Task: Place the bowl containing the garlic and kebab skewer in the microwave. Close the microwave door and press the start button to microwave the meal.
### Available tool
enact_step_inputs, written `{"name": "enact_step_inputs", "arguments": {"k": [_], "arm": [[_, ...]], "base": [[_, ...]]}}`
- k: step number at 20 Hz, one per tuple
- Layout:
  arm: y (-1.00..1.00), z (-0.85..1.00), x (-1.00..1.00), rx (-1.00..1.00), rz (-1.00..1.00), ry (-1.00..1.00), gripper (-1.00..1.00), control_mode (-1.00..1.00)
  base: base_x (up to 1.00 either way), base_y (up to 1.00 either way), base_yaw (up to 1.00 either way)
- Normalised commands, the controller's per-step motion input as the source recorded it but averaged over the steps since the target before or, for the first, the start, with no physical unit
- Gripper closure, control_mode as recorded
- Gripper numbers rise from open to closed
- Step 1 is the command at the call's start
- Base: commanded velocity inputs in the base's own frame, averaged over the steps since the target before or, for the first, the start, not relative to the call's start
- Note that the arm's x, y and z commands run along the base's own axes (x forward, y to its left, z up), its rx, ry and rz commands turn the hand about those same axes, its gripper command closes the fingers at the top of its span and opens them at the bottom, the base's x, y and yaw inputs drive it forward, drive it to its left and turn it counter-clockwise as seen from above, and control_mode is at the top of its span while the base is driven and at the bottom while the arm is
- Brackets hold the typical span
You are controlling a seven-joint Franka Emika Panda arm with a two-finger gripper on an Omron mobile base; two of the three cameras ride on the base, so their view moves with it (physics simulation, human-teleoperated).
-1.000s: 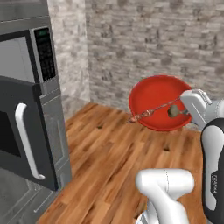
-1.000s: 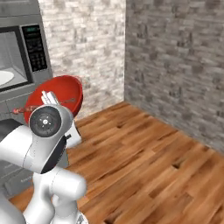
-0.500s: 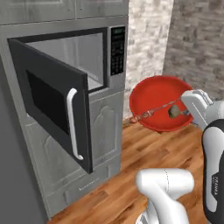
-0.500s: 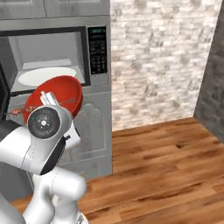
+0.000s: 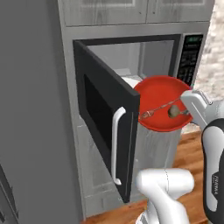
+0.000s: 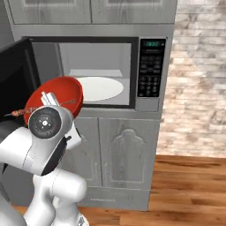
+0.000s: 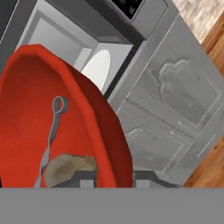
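Note:
The red bowl (image 5: 162, 103) hangs in the air in front of the open microwave (image 6: 110, 73), tilted, with my gripper (image 5: 188, 112) shut on its right rim. Inside it lie the brownish garlic (image 5: 174, 112) and the thin kebab skewer (image 5: 155, 110). In the hand view the bowl (image 7: 43, 127) fills the left side, with the garlic (image 7: 68, 168) and skewer (image 7: 50, 135) just above my gripper (image 7: 114, 178). The microwave door (image 5: 107, 122) stands swung out to the left, its white handle (image 5: 116, 148) facing me. The round white plate (image 6: 99, 88) lies inside.
The keypad with green display (image 6: 151, 70) is right of the cavity. Pale grey cabinet doors (image 6: 128, 159) sit below and above the microwave. A tall grey panel (image 5: 30, 109) stands left. A stone wall (image 6: 198, 79) and wooden floor (image 6: 190, 190) lie to the right.
The whole scene has swung as the base turned: the microwave now faces me squarely and closer. The bowl stays in my gripper at the same spot relative to the arm.

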Motion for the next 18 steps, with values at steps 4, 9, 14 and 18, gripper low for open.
{"name": "enact_step_inputs", "arguments": {"k": [4, 9, 14, 18], "arm": [[0.0, 0.0, 0.0, 0.0, 0.0, 0.0, 1.0, 1.0], [0.0, 0.0, 0.0, 0.0, 0.0, 0.0, 1.0, 1.0], [0.0, 0.0, 0.0, 0.0, 0.0, 0.0, 1.0, 1.0], [0.0, 0.0, 0.0, 0.0, 0.0, 0.0, 1.0, 1.0]], "base": [[0.59, -0.33, 0.51], [0.15, -0.53, 0.38], [0.0, -0.45, 0.1], [-0.01, -0.09, 0.0]]}}
